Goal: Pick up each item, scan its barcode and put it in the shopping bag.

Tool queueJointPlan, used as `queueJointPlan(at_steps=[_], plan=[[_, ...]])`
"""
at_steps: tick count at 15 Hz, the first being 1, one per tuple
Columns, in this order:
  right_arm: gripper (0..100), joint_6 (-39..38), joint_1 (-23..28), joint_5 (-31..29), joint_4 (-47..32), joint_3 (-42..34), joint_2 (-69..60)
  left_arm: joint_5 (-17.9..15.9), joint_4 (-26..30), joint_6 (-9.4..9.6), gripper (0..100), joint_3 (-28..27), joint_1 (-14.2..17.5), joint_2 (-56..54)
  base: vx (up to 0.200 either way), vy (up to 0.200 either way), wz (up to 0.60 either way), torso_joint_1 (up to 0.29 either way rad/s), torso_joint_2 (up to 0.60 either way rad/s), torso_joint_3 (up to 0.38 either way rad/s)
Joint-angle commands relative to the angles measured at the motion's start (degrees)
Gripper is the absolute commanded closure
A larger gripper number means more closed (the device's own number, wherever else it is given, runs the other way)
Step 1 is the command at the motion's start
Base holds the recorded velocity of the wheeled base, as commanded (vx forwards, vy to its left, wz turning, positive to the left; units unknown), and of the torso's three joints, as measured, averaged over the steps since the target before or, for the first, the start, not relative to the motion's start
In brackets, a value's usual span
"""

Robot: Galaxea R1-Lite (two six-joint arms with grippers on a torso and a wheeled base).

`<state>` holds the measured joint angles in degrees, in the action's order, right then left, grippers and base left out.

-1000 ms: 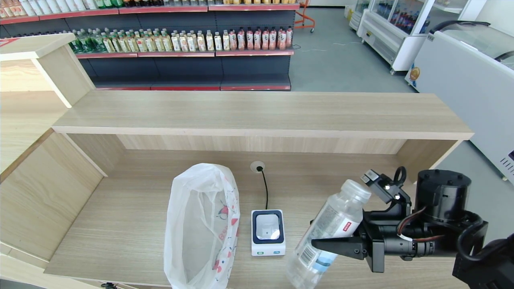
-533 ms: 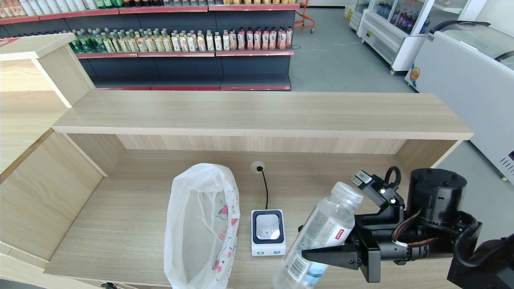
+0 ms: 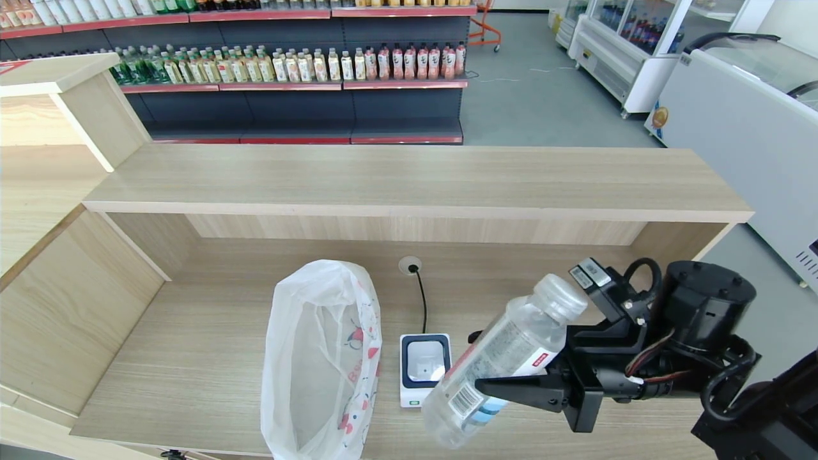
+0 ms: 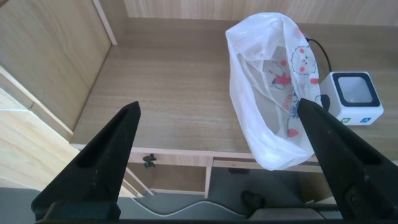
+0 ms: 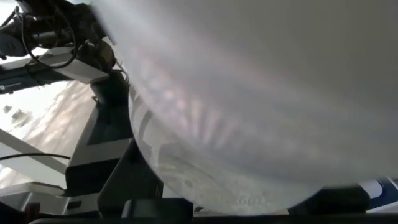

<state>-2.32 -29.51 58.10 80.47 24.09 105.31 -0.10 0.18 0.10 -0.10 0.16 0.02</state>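
My right gripper (image 3: 495,367) is shut on a clear plastic bottle (image 3: 495,358) with a white and red label. The bottle is tilted, cap up and to the right, base low and leftward, its barcode facing up beside the scanner. Its base hangs just above the right front corner of the white scanner (image 3: 425,369), whose dark window faces up. The bottle's clear wall (image 5: 249,112) sits very close in the right wrist view. A white plastic shopping bag (image 3: 323,358) stands open left of the scanner, also seen as the bag (image 4: 273,93) under my open left gripper (image 4: 217,155), which is held above the counter's front edge.
The scanner (image 4: 356,96) has a black cable (image 3: 422,297) running back to a grommet in the wooden counter (image 3: 192,358). A raised counter ledge (image 3: 409,179) bounds the back, side walls close in left and right. Store shelves and freezers stand beyond.
My right gripper has carried the bottle left toward the scanner and tilted it flatter; its base now overlaps the scanner's right edge. Bag and scanner have not moved.
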Motion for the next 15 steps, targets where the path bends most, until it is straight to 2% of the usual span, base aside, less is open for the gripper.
queueJointPlan(at_steps=[1, 3, 9, 13, 15], plan=[[100, 3.72, 0.86, 2.9, -0.05, -1.06, 1.74, 0.01, -0.01, -0.01, 0, 0.01, 0.02, -0.02, 0.0, 0.0, 0.0, 0.0, 0.0, 0.0], [100, 6.53, 1.48, 4.83, -0.23, -1.32, 2.79, 0.01, -0.01, -0.01, 0, 0.01, 0.02, -0.02, 0.0, 0.0, 0.0, 0.0, 0.0, 0.0], [100, 6.89, 1.48, 5.09, 1.62, -0.71, 2.97, 0.01, -0.01, -0.01, 0, 0.01, 0.02, -0.02, 0.0, 0.0, 0.0, 0.0, 0.0, 0.0], [100, 12.69, 1.48, 7.99, 1.97, -0.89, 3.14, 0.01, -0.01, -0.01, 0, 0.01, 0.02, -0.02, 0.0, 0.0, 0.0, 0.0, 0.0, 0.0], [100, 13.13, 1.48, 8.08, 2.15, -0.8, 3.14, 0.01, -0.01, -0.01, 0, 0.01, 0.02, -0.02, 0.0, 0.0, 0.0, 0.0, 0.0, 0.0]])
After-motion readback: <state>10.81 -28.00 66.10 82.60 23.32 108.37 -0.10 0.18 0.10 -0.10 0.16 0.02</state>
